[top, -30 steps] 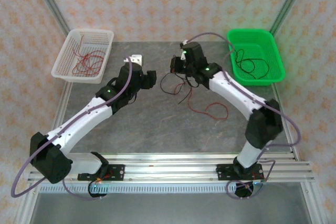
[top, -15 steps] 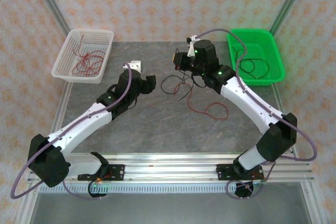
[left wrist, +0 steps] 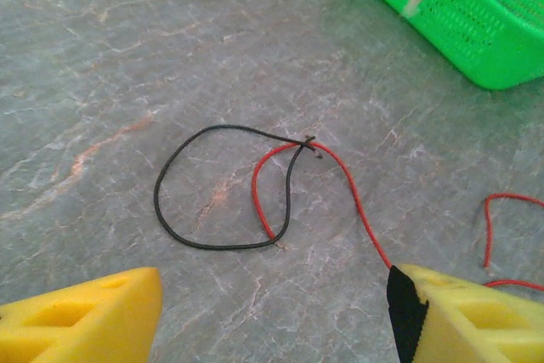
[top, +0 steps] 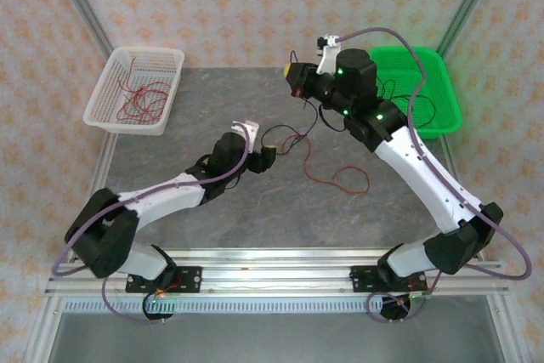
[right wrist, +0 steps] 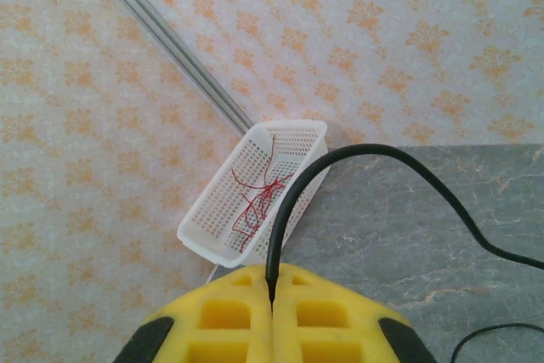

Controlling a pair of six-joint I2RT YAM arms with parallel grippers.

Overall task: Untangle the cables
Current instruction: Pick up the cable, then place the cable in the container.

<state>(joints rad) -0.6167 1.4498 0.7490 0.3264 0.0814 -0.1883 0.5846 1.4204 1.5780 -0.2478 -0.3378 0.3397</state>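
Observation:
A thin black cable (left wrist: 183, 232) lies in a loop on the grey table, crossing a red cable (left wrist: 355, 200) at a small knot (left wrist: 308, 142). My left gripper (left wrist: 272, 320) hovers open just short of that loop, its yellow fingers (left wrist: 89, 316) wide apart; from above it (top: 263, 155) sits beside the loop (top: 285, 132). The right gripper (right wrist: 272, 295) is raised above the table's far side, shut on a black cable (right wrist: 297, 201) that arcs away to the right. From above, that gripper (top: 296, 82) hangs high with the black strand trailing down. A red cable (top: 344, 180) curls on the table.
A white basket (top: 110, 84) at the back left holds red cables (right wrist: 259, 193). A green basket (top: 449, 99) at the back right holds black cables (top: 399, 106); its corner (left wrist: 459, 14) is close ahead and right of the left gripper. Metal frame posts stand at the back corners.
The right gripper has risen and moved back, lifting the black cable. The left arm has swung right and toward the table's middle, coming up to the black loop.

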